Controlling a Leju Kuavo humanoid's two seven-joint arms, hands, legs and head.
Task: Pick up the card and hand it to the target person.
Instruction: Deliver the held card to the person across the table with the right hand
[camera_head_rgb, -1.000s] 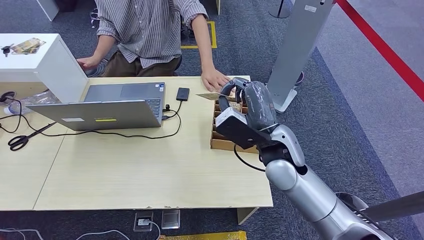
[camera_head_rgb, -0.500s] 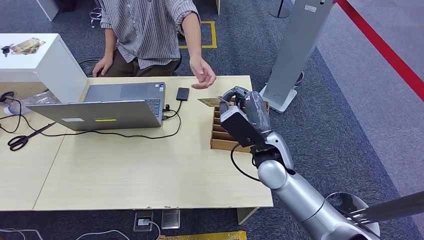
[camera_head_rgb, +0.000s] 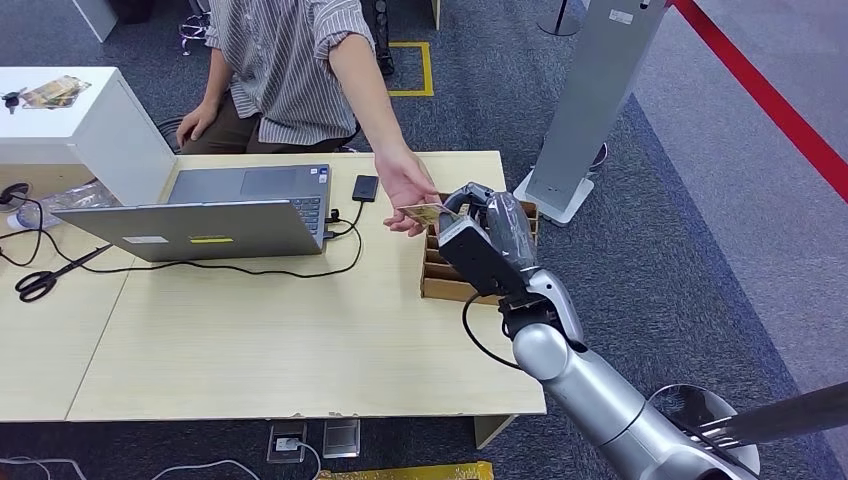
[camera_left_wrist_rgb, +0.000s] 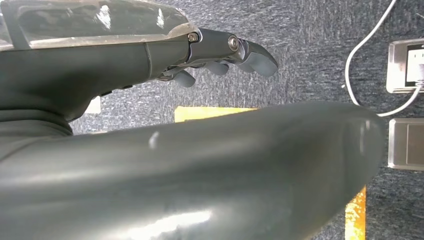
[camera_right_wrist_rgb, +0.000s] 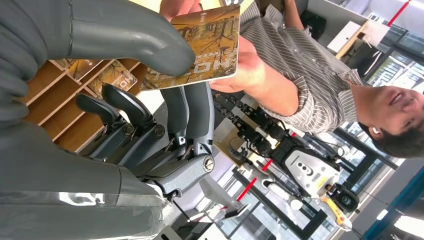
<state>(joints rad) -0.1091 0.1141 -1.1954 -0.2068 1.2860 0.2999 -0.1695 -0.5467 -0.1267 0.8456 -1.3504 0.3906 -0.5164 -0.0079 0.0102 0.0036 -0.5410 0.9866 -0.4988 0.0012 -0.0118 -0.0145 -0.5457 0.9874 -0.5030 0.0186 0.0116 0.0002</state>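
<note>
the pickup is done: the right hand (camera_head_rgb: 478, 235) pinches the card (camera_right_wrist_rgb: 200, 47) between thumb and fingers (camera_right_wrist_rgb: 192, 107), its far edge at the person's hand (camera_head_rgb: 405, 185); release remains.

The card (camera_head_rgb: 421, 213) is lying nearly flat in the air above the surface, its printed face showing a brown-gold woodland picture with lettering (camera_right_wrist_rgb: 200, 47). The right robot hand (camera_head_rgb: 468, 222) is pinching one end between thumb and fingers, while the person's hand (camera_head_rgb: 403, 186) is touching the other end.
</note>
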